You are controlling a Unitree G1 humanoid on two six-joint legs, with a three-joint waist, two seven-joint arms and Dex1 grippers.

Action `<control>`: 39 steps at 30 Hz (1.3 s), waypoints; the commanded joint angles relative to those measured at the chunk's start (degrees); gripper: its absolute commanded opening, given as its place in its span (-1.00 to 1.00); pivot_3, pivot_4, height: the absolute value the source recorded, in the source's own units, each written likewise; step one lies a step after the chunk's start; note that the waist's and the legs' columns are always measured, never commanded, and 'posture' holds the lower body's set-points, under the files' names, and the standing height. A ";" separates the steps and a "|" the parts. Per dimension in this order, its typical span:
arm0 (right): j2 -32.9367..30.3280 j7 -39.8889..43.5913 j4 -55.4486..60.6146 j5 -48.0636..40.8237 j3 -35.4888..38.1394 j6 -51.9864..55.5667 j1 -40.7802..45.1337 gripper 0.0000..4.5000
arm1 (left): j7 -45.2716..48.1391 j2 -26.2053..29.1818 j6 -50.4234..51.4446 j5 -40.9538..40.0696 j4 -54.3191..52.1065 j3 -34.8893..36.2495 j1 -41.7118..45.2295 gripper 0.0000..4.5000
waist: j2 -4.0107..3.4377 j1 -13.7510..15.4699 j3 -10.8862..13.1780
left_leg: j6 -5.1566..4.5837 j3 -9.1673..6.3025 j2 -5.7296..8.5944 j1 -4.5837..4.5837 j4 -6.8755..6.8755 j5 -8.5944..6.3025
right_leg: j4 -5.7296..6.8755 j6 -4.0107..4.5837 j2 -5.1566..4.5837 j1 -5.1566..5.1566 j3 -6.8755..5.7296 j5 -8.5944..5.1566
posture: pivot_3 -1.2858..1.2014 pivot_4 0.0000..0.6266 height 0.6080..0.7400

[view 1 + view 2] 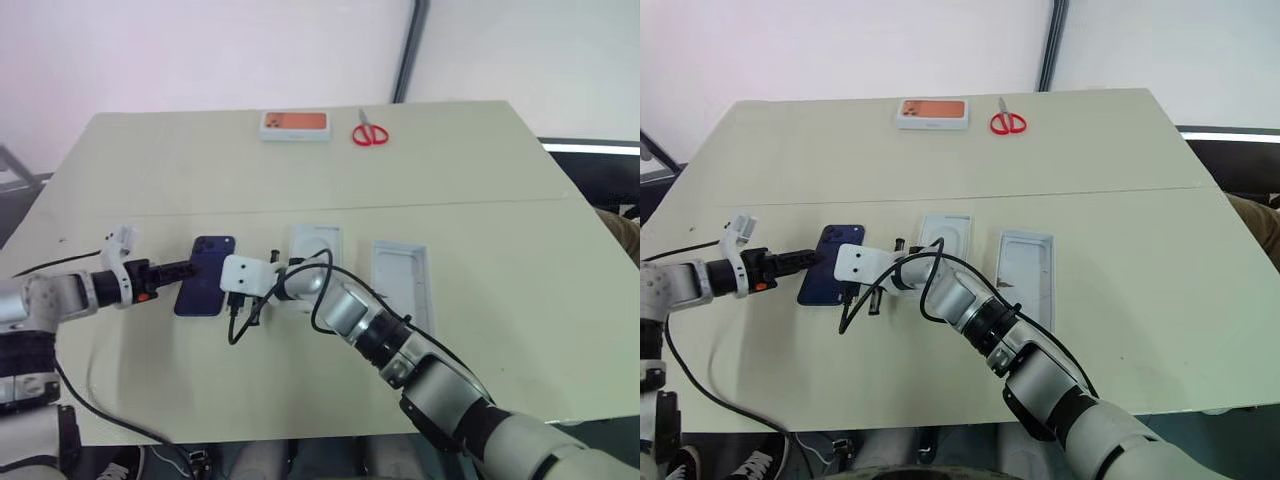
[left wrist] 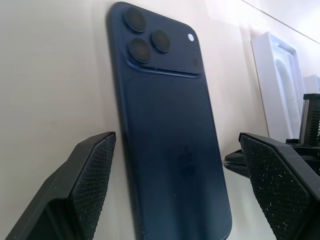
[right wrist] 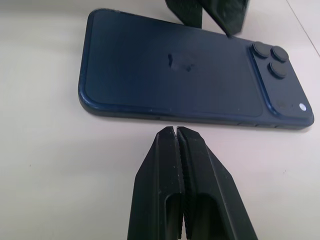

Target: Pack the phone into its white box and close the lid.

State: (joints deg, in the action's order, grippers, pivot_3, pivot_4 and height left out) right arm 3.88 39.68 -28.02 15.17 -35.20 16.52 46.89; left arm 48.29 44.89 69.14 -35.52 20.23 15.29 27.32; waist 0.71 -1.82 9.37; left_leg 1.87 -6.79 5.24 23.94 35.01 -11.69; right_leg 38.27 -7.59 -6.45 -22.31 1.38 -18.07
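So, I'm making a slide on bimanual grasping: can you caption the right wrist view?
Shut right gripper rests on the table beside the face-down phone, with the left gripper at its far edge.

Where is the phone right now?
The phone lies back-up on the table, left of centre in the head views, between the open left gripper and the shut right gripper, left of the white insert.

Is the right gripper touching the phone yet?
Apart. In the right wrist view, the shut right gripper stops short of the phone, with a strip of bare table between its tips and the phone's near edge.
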 commanded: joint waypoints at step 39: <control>-7.88 4.36 6.06 3.53 1.60 2.04 0.95 -0.96 | 0.44 -8.09 9.42 -0.24 -0.16 -5.70 -1.34 0.86 | -0.57 1.15 -0.72 | -0.06 0.01 0.05 -0.20 -0.02 -0.04 | -0.07 0.00 -0.05 0.22 0.02 -0.01 | 0.03 -0.52 1.00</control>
State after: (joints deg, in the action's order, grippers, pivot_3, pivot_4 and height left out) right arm -3.14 42.39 -24.33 17.88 -33.83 17.11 47.46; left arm 49.63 38.14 77.01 -37.13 17.65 14.23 28.80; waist 0.14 -0.68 8.65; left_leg 1.81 -6.77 5.29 23.73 34.99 -11.74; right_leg 38.19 -7.60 -6.50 -22.10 1.39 -18.08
